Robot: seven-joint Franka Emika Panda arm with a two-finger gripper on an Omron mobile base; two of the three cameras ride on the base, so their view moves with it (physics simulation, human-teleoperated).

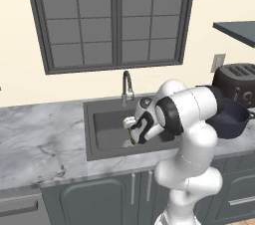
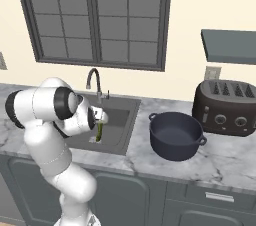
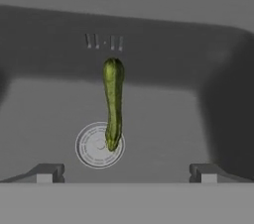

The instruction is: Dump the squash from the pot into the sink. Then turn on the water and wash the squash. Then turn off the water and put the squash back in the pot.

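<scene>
The green squash [image 3: 113, 104] lies on the floor of the dark grey sink [image 3: 173, 119], one end over the round silver drain [image 3: 92, 148]. My gripper [image 3: 126, 176] hangs open above it, fingers spread wide to either side and apart from it. From the base cameras the gripper [image 1: 134, 128] [image 2: 100, 119] reaches down into the sink [image 1: 102, 127] [image 2: 127, 112], with the squash [image 1: 131, 135] [image 2: 99, 133] just below it. The navy pot [image 1: 230, 119] [image 2: 176, 135] stands upright and empty on the counter right of the basin.
The gooseneck faucet [image 1: 127, 87] [image 2: 94, 82] rises behind the basin, close to my hand. A black toaster [image 1: 236, 82] [image 2: 225, 107] stands behind the pot. The marble counter [image 1: 40, 144] stretches left of the sink.
</scene>
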